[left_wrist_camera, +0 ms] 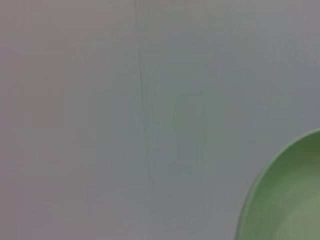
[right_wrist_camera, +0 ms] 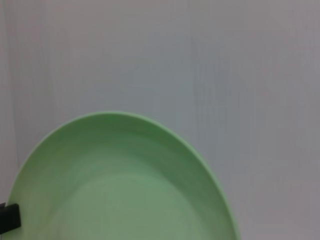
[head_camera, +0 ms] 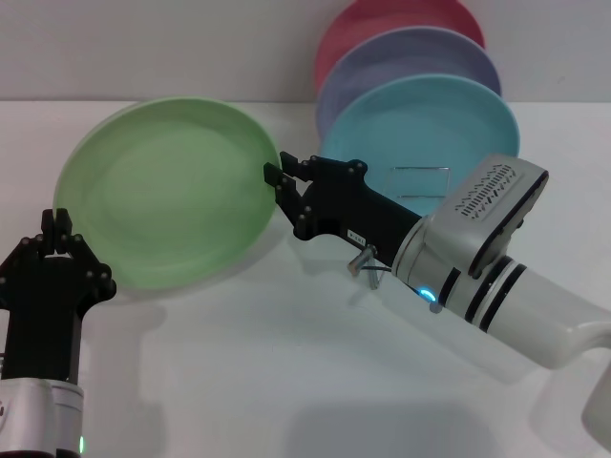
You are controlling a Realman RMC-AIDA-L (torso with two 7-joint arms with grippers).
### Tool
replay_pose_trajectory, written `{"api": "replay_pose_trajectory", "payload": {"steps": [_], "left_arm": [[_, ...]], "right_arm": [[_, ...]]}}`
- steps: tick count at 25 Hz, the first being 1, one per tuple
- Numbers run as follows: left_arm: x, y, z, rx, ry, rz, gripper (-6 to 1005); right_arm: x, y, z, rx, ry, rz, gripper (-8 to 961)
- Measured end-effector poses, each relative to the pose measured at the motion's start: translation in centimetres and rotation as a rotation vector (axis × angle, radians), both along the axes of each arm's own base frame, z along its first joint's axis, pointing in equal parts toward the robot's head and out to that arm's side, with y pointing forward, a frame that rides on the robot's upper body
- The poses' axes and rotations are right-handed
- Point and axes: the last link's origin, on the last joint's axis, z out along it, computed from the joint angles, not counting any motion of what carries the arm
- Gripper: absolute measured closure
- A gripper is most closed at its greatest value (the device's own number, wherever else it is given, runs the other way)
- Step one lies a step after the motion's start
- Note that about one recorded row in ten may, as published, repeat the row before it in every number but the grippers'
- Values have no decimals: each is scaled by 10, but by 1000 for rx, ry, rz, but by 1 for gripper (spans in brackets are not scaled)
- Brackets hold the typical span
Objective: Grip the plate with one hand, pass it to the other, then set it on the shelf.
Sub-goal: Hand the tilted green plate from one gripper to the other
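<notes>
The left gripper (head_camera: 59, 232) stands at the near left with its fingers together, gripping the near left rim of the green plate (head_camera: 167, 191). The right gripper (head_camera: 277, 176) is clamped on the plate's right rim. Behind it stands the wire rack (head_camera: 420, 181) with a turquoise plate (head_camera: 420, 124).

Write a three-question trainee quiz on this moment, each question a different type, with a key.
1. True or false: the right gripper is at the rim of the green plate.
2. Multiple choice: which plate stands frontmost in the wire rack? A) red B) lavender C) turquoise
3. Fill in: the left gripper is at the plate's lower ____ edge in the head view.

Key: 1 true; 2 C, the turquoise plate stands before the lavender plate and red plate; 3 left.
</notes>
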Motion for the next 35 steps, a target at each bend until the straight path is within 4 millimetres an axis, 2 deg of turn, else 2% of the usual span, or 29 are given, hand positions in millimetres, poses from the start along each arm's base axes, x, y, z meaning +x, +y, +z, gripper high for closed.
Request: {"api": "replay_pose_trajectory", "payload": {"steps": [11,18,35], "left_arm": [[-1,0,0,-1,4,1,970],[-2,0,0,-2,7,2,969],[0,2,0,-2,6,-5,969]], "right_arm": [[-1,2,1,5,3,-5,787],[-1,2,0,4,3,-5,841],[-3,1,-1,-2,7,-5,855]]}}
